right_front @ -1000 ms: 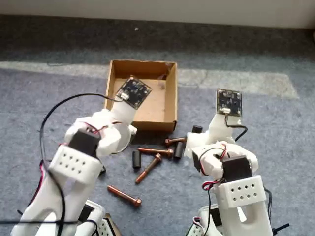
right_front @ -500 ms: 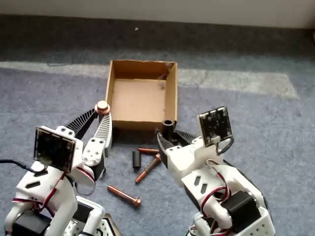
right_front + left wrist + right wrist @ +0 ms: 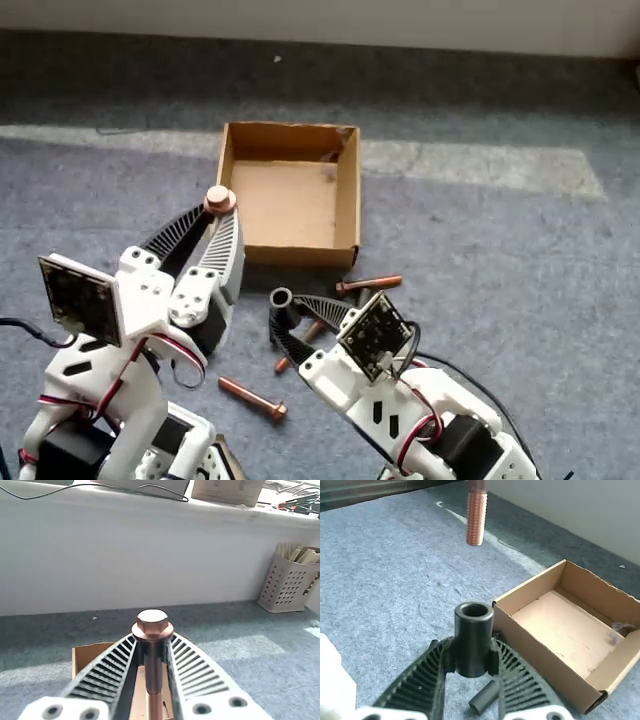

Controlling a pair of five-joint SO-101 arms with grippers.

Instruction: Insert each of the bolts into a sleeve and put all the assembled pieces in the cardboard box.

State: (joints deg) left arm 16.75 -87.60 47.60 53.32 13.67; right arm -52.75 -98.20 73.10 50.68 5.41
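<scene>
High view, progress: no assembled piece was seen in the box point(image 3: 290, 195); its floor lay bare, so every bolt was judged yet to be sleeved.
High view, left pincer point(image 3: 216, 214): pinched on a bolt point(image 3: 219, 199), raised just beside the box's near left corner.
High view, right pincer point(image 3: 283, 312): pinched on a sleeve point(image 3: 281, 298), held in front of the box and apart from the bolt.
High view, loose bolts: one point(image 3: 369, 285) lay by the box's near right corner, one point(image 3: 252, 397) lay between the arms, and a third point(image 3: 284, 362) was partly hidden under the right arm.
Left wrist view, bolt point(image 3: 219, 199) axis: the bolt point(image 3: 152, 629) was clamped in the left pincer point(image 3: 152, 644), with its long axis upright, crosswise to the fingers, and its head just above them. The box point(image 3: 82, 655) was seen beyond.
Right wrist view, sleeve point(image 3: 473, 640): it was gripped upright in the right pincer point(image 3: 471, 654), its open bore turned upward.
Right wrist view, bolt point(image 3: 476, 512): the threaded end pointed down toward the sleeve, well apart from it and not yet inserted.
Right wrist view, loose sleeve point(image 3: 484, 697): it lay on its side on the bench point(image 3: 385, 570), near the box point(image 3: 540, 655).
Left to do: this pair was to be joined and boxed, then the rest.
</scene>
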